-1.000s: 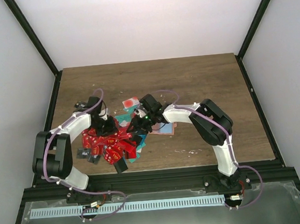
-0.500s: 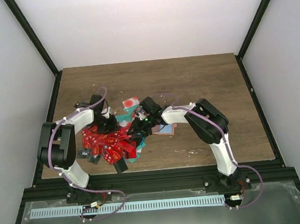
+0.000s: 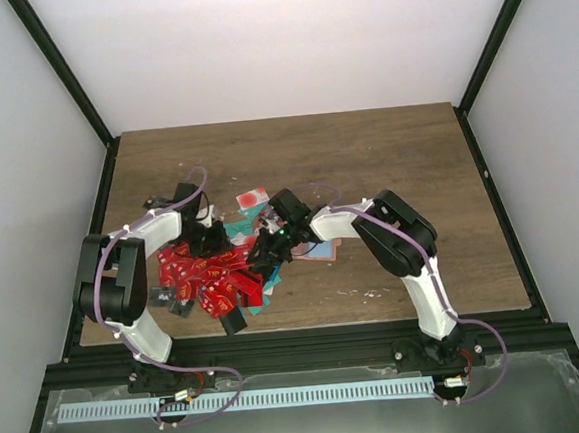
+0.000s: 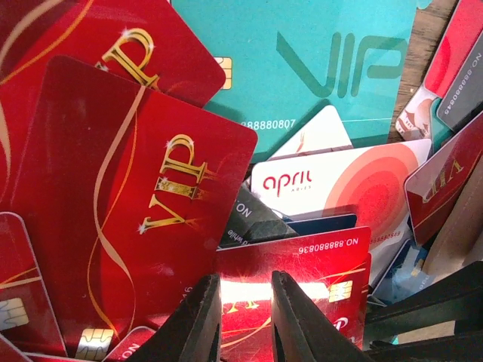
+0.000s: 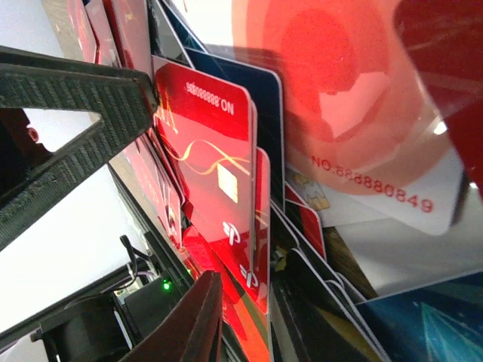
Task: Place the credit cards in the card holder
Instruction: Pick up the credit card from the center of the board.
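Meeting over the credit cards (image 3: 207, 283) left of bench (image 3: 385, 149) centre, right gripper (image 5: 245, 320) is closing beside one red card (image 5: 215, 151); left gripper (image 4: 245, 320) narrowly parted, grasp unclear.

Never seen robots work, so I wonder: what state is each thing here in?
Cards, heaped loose, overlapping.
Pink pouch, lying flat beside the heap; opening not visible.
Left gripper, fingers close together over a red card; grip unclear.
Right gripper, fingers close together by an upright red card; grip unclear.

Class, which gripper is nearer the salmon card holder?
Right: the right gripper is beside the card holder; the left gripper lies beyond it, across the credit cards.
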{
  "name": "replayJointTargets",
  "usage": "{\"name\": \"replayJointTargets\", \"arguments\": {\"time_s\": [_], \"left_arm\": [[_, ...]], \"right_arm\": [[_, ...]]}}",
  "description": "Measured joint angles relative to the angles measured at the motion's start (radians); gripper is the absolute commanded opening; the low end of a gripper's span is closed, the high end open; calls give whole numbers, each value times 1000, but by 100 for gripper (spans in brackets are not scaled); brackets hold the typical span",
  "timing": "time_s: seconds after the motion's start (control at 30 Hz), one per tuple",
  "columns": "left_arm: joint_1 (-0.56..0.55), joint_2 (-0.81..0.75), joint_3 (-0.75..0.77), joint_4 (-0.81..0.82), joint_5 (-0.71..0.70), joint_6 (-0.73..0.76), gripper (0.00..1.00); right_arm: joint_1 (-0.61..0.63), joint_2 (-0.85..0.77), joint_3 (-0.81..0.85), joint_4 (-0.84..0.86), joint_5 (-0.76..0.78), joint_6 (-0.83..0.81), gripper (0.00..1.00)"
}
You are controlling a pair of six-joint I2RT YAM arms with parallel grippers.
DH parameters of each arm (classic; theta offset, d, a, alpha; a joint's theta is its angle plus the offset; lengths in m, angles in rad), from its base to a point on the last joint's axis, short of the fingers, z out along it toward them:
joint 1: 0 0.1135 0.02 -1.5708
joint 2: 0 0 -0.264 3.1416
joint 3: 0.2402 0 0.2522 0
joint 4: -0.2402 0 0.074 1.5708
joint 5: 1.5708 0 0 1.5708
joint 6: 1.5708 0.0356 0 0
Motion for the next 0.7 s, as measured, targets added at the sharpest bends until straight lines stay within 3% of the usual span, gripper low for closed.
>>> {"name": "replayJointTargets", "arguments": {"time_s": [0.43, 0.7], "left_arm": [[0, -1, -4, 13, 1, 0, 21], [0, -29, -5, -7, -8, -6, 23]], "right_arm": [[0, 13, 0, 9, -5, 16, 1], [-6, -2, -20, 16, -16, 17, 1]]}}
